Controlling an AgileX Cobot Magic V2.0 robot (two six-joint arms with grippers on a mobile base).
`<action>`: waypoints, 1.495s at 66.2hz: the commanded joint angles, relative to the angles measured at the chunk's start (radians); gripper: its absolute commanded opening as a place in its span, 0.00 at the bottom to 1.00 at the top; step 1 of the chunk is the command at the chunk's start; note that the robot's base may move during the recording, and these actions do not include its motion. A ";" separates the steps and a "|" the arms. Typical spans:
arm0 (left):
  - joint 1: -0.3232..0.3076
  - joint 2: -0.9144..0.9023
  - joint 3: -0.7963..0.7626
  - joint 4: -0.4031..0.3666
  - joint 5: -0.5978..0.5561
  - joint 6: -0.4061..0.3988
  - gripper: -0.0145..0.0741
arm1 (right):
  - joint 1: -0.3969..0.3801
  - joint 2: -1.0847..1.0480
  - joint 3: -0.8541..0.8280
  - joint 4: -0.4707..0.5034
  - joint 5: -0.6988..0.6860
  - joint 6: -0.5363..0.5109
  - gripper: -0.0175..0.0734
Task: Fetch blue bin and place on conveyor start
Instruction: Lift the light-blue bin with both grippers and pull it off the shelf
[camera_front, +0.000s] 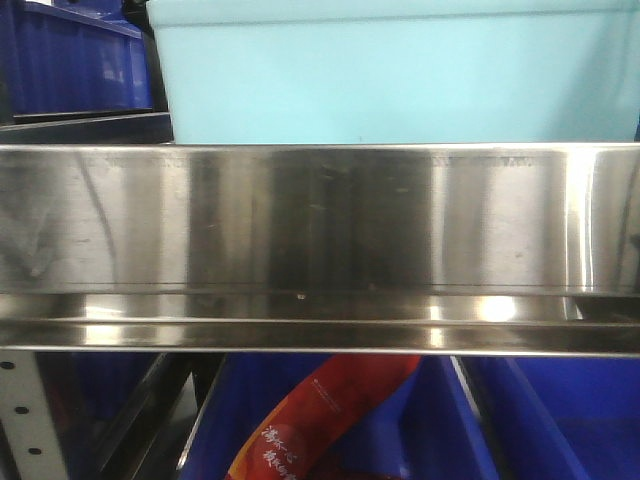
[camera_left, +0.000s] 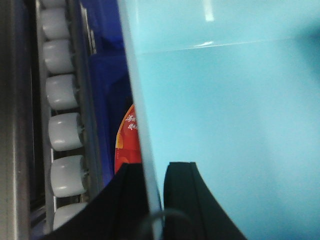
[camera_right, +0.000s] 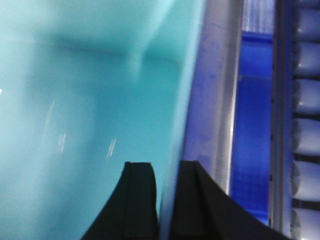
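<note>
- So the bin (camera_front: 400, 70) fills the top of my front view, right above the top edge of the steel rail (camera_front: 320, 220).
- My left gripper (camera_left: 155, 169) is nearly closed, one finger on each side of the bin's wall, pinching it.
- My right gripper (camera_right: 164, 166) has the same grip on the opposite wall.
- There are dark bins (camera_front: 80, 60) top left and more under the rail, with a red pack (camera_front: 320, 420) down there.
- White rollers (camera_left: 62, 130) run beside the bin.

A broad stainless steel shelf rail (camera_front: 320, 220) spans the front view, streaked with bright reflections; dark blue ribbed bins (camera_front: 80, 60) sit above and below it; a red printed packet (camera_front: 320, 415) lies in a lower bin; white rollers (camera_left: 65, 131) line a metal track; a perforated grey upright (camera_front: 18, 420) stands at lower left.
</note>
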 joint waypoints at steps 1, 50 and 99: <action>-0.001 -0.005 -0.008 -0.006 -0.006 0.006 0.04 | 0.000 -0.006 -0.009 0.000 -0.010 -0.013 0.03; -0.048 -0.344 -0.008 0.020 0.084 0.006 0.04 | 0.000 -0.399 -0.009 0.011 0.026 -0.013 0.03; -0.062 -0.394 -0.008 0.026 0.043 0.006 0.04 | 0.000 -0.433 -0.009 0.011 0.025 -0.013 0.03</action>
